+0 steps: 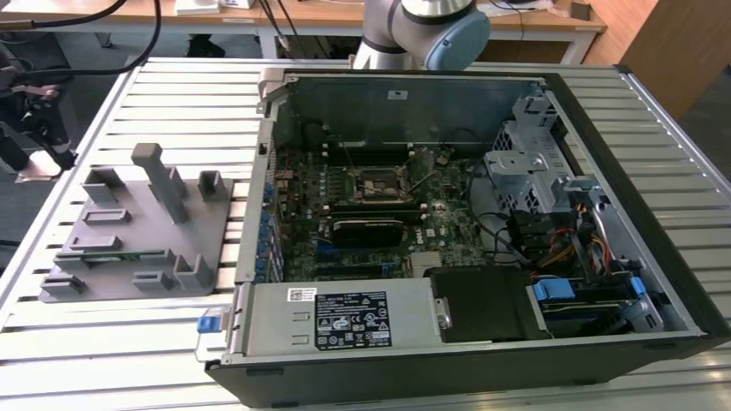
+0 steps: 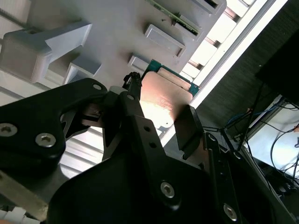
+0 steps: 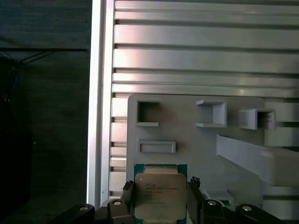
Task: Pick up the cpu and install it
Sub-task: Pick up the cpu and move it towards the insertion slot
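Note:
The cpu (image 3: 160,190) is a flat square chip with a shiny metal top and a green edge. It sits between the two black fingers (image 3: 193,197) of my gripper (image 3: 161,199), which is shut on its opposite sides. In the second wrist view the cpu (image 2: 166,99) is again held in the gripper (image 2: 161,116), lifted above the grey fixture plate (image 2: 117,32). In the exterior view, the open computer case (image 1: 457,214) shows the motherboard's square socket (image 1: 377,184).
The grey fixture plate (image 1: 137,223) with upright posts and pockets lies on the slatted metal table (image 1: 126,342) at the exterior view's left of the case. The arm's base (image 1: 417,30) stands behind the case. A dark floor and cables lie past the table's edge (image 3: 96,93).

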`<state>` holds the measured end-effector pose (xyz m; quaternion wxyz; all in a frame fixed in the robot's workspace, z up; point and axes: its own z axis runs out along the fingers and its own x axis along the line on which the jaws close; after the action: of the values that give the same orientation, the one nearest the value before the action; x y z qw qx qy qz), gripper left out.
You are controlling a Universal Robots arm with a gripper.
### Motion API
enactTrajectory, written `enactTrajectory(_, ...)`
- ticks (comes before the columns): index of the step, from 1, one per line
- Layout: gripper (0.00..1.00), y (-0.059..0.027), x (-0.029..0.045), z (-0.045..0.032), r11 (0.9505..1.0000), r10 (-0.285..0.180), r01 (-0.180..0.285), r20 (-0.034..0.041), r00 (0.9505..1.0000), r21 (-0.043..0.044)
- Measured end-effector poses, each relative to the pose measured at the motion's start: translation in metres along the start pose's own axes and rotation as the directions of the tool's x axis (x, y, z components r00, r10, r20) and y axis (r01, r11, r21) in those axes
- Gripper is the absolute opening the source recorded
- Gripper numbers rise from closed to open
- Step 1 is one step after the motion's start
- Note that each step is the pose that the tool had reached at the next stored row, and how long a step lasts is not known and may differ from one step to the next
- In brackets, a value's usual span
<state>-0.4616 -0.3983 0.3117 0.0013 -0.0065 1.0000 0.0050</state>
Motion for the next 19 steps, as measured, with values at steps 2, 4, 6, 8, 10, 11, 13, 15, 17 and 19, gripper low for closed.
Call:
enactTrajectory(2, 0.53, 0.0002, 0.0000, -0.0018, 1.0000, 0.000, 0.000, 0.0000, 1.0000, 0.0000)
enactTrajectory(4, 0.53, 0.0004, 0.0000, -0.0035, 1.0000, 0.000, 0.000, 0.0002, 1.0000, -0.0001)
enactTrajectory(6, 0.53, 0.0007, 0.0001, -0.0052, 1.0000, 0.000, 0.000, 0.0004, 1.0000, 0.0000)
enactTrajectory(8, 0.53, 0.0009, 0.0001, -0.0069, 1.0000, 0.000, 0.000, 0.0004, 1.0000, 0.0000)
enactTrajectory(10, 0.53, 0.0013, 0.0001, -0.0090, 1.0000, 0.000, 0.000, 0.0006, 1.0000, 0.0000)
enactTrajectory(11, 0.53, 0.0015, 0.0001, -0.0099, 1.0000, 0.000, 0.000, 0.0006, 1.0000, 0.0000)
enactTrajectory(13, 0.53, 0.0018, 0.0001, -0.0115, 1.0000, 0.000, 0.000, 0.0008, 1.0000, 0.0000)
enactTrajectory(15, 0.53, 0.0020, 0.0001, -0.0133, 1.0000, 0.000, 0.000, 0.0009, 1.0000, 0.0000)
enactTrajectory(17, 0.53, 0.0023, 0.0002, -0.0151, 1.0000, 0.000, 0.000, 0.0010, 1.0000, 0.0000)
enactTrajectory(19, 0.53, 0.0027, 0.0002, -0.0168, 1.0000, 0.000, 0.000, 0.0012, 1.0000, 0.0000)
